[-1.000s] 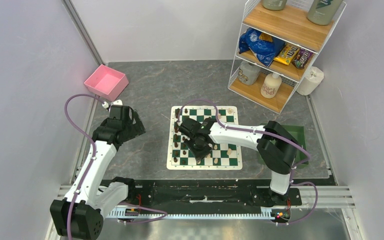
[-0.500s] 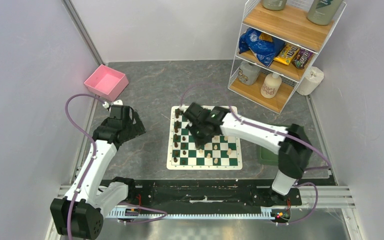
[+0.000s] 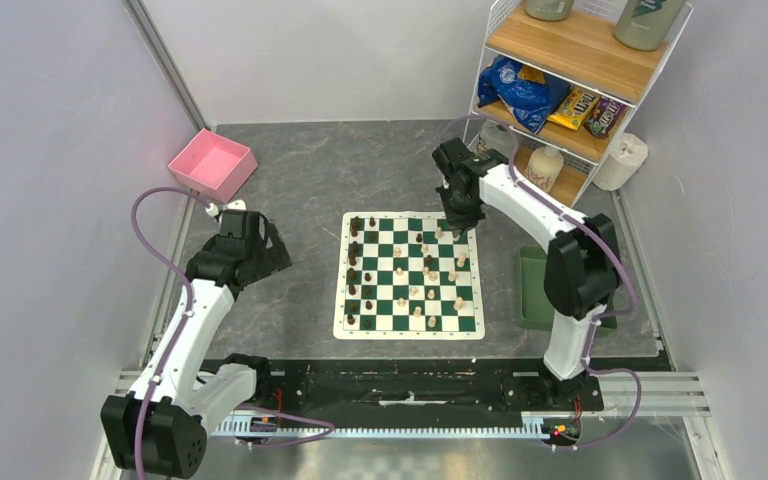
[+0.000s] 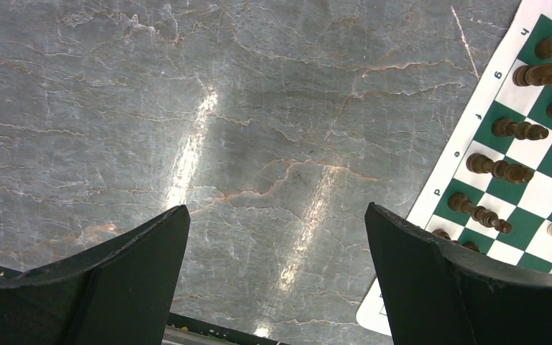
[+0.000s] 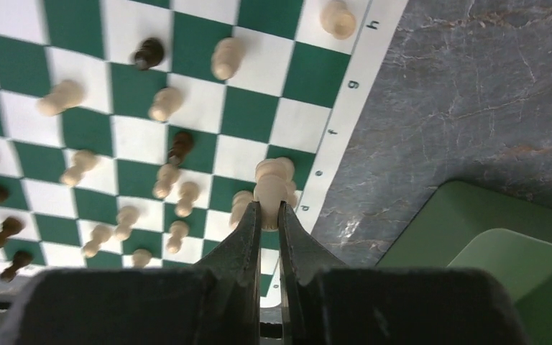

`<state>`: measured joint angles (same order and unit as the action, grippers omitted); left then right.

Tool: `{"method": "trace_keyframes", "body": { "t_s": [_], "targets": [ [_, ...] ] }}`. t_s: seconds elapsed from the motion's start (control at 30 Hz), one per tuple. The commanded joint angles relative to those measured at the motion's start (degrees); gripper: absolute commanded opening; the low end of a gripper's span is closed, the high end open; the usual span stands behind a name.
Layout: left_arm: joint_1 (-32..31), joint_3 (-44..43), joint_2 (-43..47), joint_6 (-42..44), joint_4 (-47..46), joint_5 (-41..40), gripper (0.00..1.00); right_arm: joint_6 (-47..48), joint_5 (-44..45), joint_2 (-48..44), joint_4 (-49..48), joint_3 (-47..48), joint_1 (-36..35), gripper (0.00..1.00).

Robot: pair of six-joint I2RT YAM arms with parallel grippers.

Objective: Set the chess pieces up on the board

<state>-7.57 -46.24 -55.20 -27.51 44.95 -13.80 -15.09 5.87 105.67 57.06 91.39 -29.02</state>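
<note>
The board (image 3: 407,322) lies in the middle of the table. Dark pieces (image 3: 353,270) stand mostly along its left columns, and pale pieces (image 3: 457,280) are scattered over its right half. My right gripper (image 5: 269,210) is shut on a pale piece (image 5: 272,188) and holds it above the board's right edge (image 5: 352,86). In the top view it (image 3: 457,215) is at the board's far right corner. My left gripper (image 4: 277,215) is open and empty over bare table left of the board (image 4: 449,172), where dark pieces (image 4: 521,129) show. In the top view it (image 3: 270,255) is left of the board.
A green tray (image 3: 530,290) lies right of the board and also shows in the right wrist view (image 5: 503,237). A pink bin (image 3: 212,163) sits at the far left. A wire shelf rack (image 3: 560,100) and a paper roll (image 3: 622,160) stand at the far right.
My right arm has swung from the board's near left-middle to its far right corner. The left arm has not moved.
</note>
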Motion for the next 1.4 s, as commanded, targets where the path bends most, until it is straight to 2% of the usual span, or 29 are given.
{"method": "trace_keyframes", "body": {
  "t_s": [0.0,0.53,1.37],
  "targets": [
    [0.03,-2.19,0.18,1.63,0.05,-0.39,1.00,1.43,0.79,4.16,2.53,4.10,2.29,0.13],
    [0.01,-2.32,0.19,1.67,0.05,-0.17,1.00,0.82,-0.06,13.01,0.16,8.36,5.60,0.16],
    [0.04,-2.28,0.06,1.49,0.04,-0.09,1.00,2.07,1.18,16.62,-2.70,8.14,6.26,0.18]
  ]
}}
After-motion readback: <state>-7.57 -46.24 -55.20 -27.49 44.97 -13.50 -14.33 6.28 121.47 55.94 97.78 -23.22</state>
